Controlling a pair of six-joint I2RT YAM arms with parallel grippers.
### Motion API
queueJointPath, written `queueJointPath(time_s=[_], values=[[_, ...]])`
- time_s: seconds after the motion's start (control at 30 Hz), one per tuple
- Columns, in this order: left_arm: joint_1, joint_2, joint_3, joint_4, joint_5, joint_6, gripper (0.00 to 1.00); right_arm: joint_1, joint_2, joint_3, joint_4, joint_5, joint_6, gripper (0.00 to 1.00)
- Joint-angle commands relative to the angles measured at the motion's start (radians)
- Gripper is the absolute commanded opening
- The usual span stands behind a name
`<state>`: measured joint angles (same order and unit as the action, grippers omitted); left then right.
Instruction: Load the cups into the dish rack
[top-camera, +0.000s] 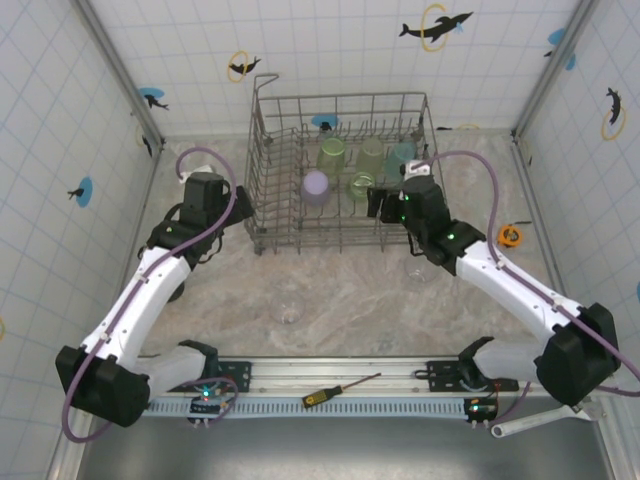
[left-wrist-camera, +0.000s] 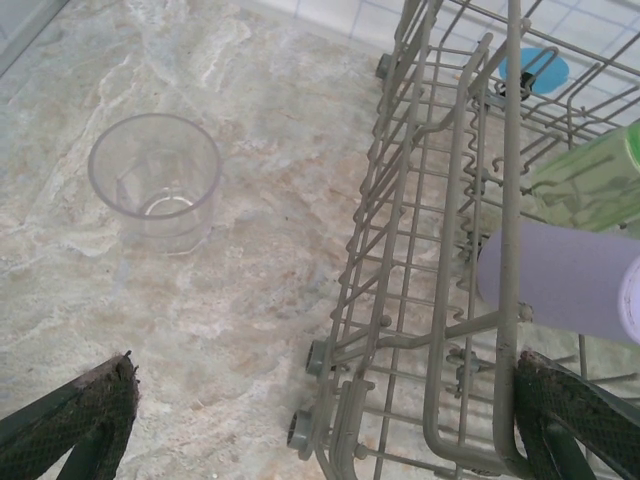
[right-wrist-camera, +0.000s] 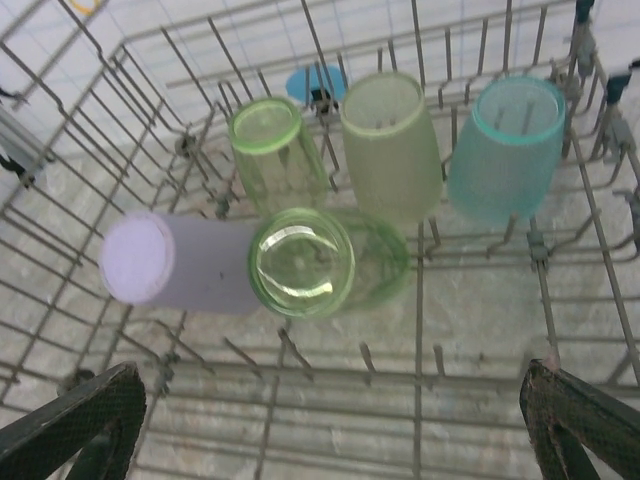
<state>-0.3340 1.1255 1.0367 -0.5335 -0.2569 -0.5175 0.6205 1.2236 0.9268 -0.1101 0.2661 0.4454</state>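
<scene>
- The large rectangular grey wire dish rack (top-camera: 262, 190) stands at the back middle of the marbled beige tabletop (top-camera: 350, 300).
- 5 cups are inside it. A lavender plastic tumbler (right-wrist-camera: 180, 262) lies on its side, and a translucent pale green tumbler (right-wrist-camera: 305, 262) lies beside it, with one round end facing the right wrist camera.
- Behind those 2 is a row of 3 cups: a second pale green tumbler (right-wrist-camera: 275, 150), a cloudy olive-green tumbler (right-wrist-camera: 390, 140) and a teal tumbler (right-wrist-camera: 505, 145). All 3 are tilted among the tines.
- The left gripper (left-wrist-camera: 325, 370) hangs at the rack's left wall. Its jaws are spread wide and grasp nothing. One finger is over the tabletop and the other over the rack.
- A clear plastic tumbler (left-wrist-camera: 155, 180) stands upright on the tabletop in front of the rack, apart from it and ahead of the left gripper.
- The right gripper (right-wrist-camera: 330, 385) hovers over the near right part of the rack, facing the 5 cups. It is released, its jaws wide and empty.
- A second clear tumbler (top-camera: 420, 272) sits on the tabletop in front of the rack, just beside the right arm.
- A yellow-handled screwdriver (top-camera: 340, 388) lies on the metal rail at the near edge.
</scene>
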Motion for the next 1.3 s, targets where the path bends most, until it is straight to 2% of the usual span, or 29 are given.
queueJointPath(time_s=[0.0,0.13,0.27,0.37,0.53,0.63,0.97,1.17,1.27], values=[[0.035,0.019,-0.020,-0.166,-0.123,-0.022,0.98,0.000,-0.052,-0.040,-0.011,-0.029,0.013,0.99],[0.070,0.044,-0.026,-0.200,-0.122,-0.032,0.98,-0.010,-0.092,-0.064,-0.011,-0.042,0.003,0.99],[0.102,0.044,-0.022,-0.192,-0.069,-0.038,0.98,-0.025,-0.129,-0.091,-0.001,-0.057,-0.010,0.99],[0.102,0.029,-0.009,-0.132,0.043,-0.045,0.98,-0.044,-0.143,-0.112,0.016,-0.075,-0.014,0.99],[0.101,0.020,0.000,0.016,0.295,-0.104,0.98,-0.089,-0.133,-0.114,0.022,-0.132,-0.017,0.99],[0.098,0.022,0.032,0.048,0.363,-0.129,0.97,-0.108,-0.127,-0.108,0.019,-0.154,-0.017,0.99],[0.097,0.022,0.146,-0.021,0.343,-0.089,0.98,-0.174,-0.148,-0.090,-0.049,-0.148,-0.023,0.99],[0.098,0.052,0.296,-0.210,0.145,-0.012,0.98,-0.233,-0.165,-0.058,-0.128,-0.125,-0.050,0.99],[0.102,0.057,0.357,-0.270,0.098,0.006,0.98,-0.293,-0.157,-0.047,-0.165,-0.153,-0.061,0.99]])
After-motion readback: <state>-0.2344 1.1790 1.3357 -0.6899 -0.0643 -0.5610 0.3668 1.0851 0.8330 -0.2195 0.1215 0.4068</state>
